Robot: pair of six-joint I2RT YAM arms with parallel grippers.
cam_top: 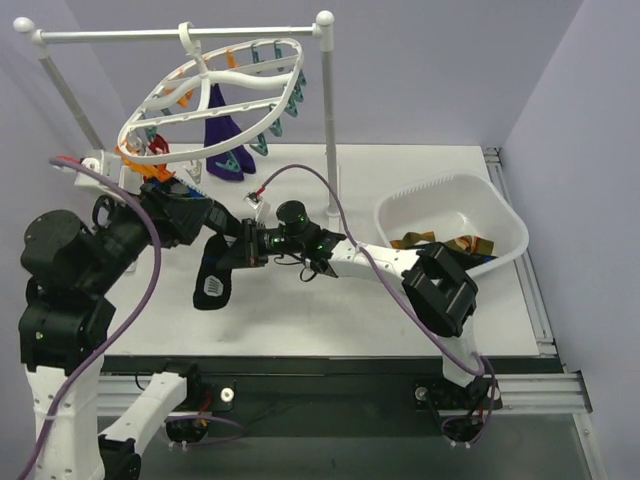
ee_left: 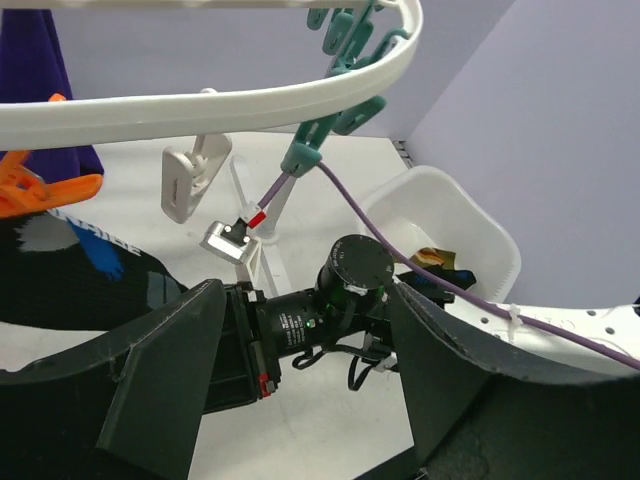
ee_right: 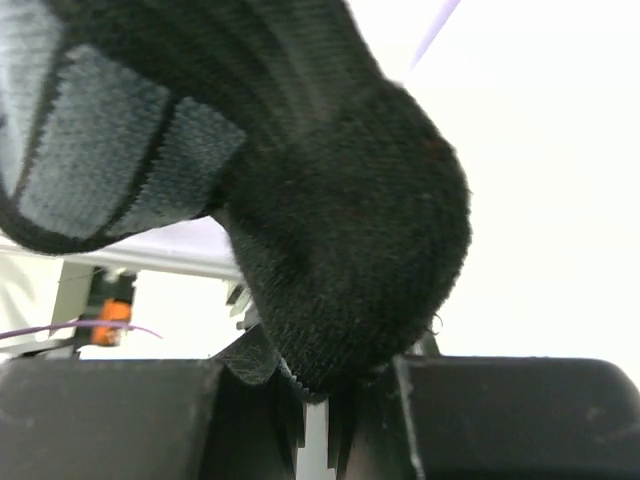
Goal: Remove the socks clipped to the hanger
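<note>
The white oval hanger hangs by its hook from the pole; its ring also shows in the left wrist view. A purple sock is clipped under it. My right gripper is shut on a black sock, which fills the right wrist view and is pinched between the jaws. The sock's upper part, with blue marks, sits under an orange clip; I cannot tell whether it is still clipped. My left gripper is open and empty, just left of the right wrist.
A white basin at the right holds olive/brown striped socks. The white pole stand's upright rises behind the right wrist. Teal clips dangle from the ring. A purple cable loops over the right arm.
</note>
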